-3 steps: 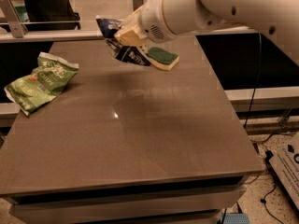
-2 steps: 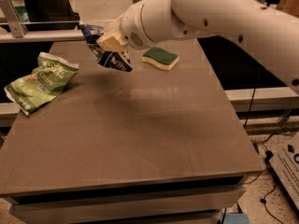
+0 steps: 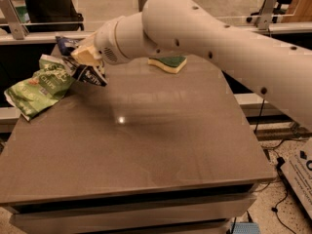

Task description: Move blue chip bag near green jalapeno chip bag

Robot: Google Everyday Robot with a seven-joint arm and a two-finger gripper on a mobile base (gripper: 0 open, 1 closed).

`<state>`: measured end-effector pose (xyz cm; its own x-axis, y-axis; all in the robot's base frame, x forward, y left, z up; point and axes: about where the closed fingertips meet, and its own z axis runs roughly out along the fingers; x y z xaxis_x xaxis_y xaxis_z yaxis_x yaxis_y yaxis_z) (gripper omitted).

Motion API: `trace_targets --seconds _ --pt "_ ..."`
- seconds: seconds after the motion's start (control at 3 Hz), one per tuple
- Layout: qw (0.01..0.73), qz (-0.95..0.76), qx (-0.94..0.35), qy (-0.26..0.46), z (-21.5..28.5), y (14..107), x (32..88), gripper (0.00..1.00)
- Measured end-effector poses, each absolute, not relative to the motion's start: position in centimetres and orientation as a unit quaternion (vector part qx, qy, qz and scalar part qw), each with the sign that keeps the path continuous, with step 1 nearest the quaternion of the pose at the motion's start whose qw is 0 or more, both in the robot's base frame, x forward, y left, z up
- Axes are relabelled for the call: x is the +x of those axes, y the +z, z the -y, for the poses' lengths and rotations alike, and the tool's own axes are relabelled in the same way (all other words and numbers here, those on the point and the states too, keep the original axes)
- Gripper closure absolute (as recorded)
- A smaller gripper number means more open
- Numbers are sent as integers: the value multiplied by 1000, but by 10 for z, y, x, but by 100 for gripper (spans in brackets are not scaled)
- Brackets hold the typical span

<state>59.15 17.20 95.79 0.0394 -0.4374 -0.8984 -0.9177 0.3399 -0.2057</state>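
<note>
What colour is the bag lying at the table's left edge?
Light green bag, camera view; the gripper holds the blue bag beside it.

Brown tabletop point(image 3: 161, 150), speckled floor point(image 3: 270, 221) with cables point(image 3: 279, 199) at right, metal rail posts point(image 3: 267, 6) and dark chair point(image 3: 48, 6) behind

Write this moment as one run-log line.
gripper: left of view, shut on blue chip bag | blue chip bag: beside green jalapeno chip bag, unreleased | sponge: far edge

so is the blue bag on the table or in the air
In the air, it seems: the gripper grips the blue bag, tilted, above the table beside the green bag.
</note>
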Motion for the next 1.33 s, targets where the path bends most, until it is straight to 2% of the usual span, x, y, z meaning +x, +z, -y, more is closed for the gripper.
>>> trace_targets --seconds 1.33 --pt "465 -666 -507 289 -230 871 581 100"
